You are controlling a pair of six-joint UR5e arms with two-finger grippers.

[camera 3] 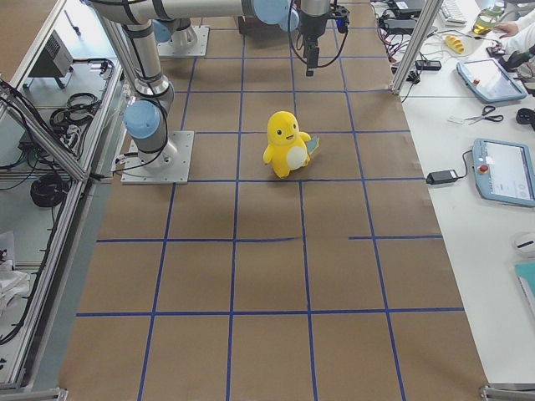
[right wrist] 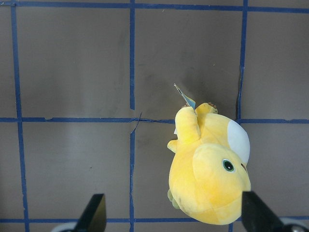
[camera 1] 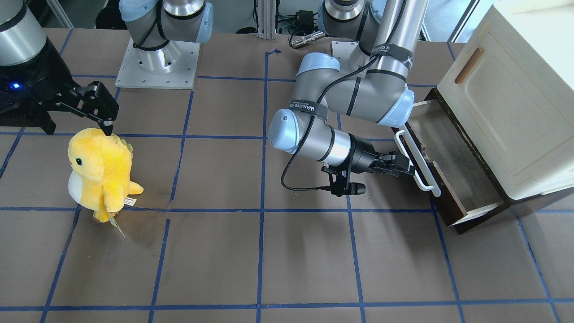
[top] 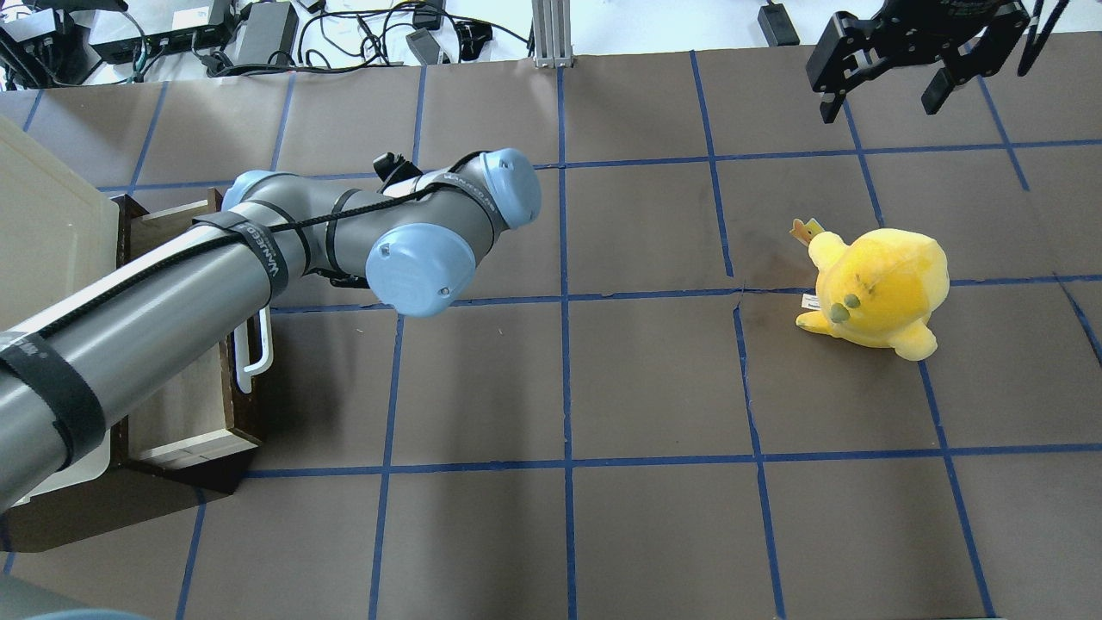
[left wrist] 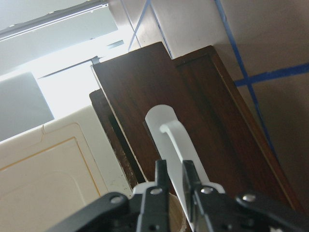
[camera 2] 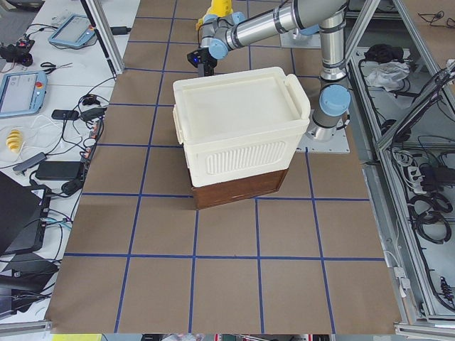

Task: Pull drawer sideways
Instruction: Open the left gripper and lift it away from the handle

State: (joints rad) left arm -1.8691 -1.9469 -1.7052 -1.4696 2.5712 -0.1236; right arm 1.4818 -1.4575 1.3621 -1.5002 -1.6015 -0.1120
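Note:
The drawer (camera 1: 453,161) has a dark brown front and a long white bar handle (camera 1: 418,163). It stands partly pulled out from under the cream cabinet (camera 1: 515,103), and its pale interior shows in the overhead view (top: 185,405). My left gripper (camera 1: 407,168) is opening on the handle near its middle. In the left wrist view the fingers (left wrist: 161,176) are around the white bar (left wrist: 171,130). My right gripper (top: 891,82) is open and empty, far from the drawer.
A yellow plush toy (camera 1: 99,172) stands on the brown mat just under my right gripper (camera 1: 96,105); it also shows in the right wrist view (right wrist: 210,174). The cabinet door has a small brown handle (camera 1: 469,65). Blue tape lines grid the table.

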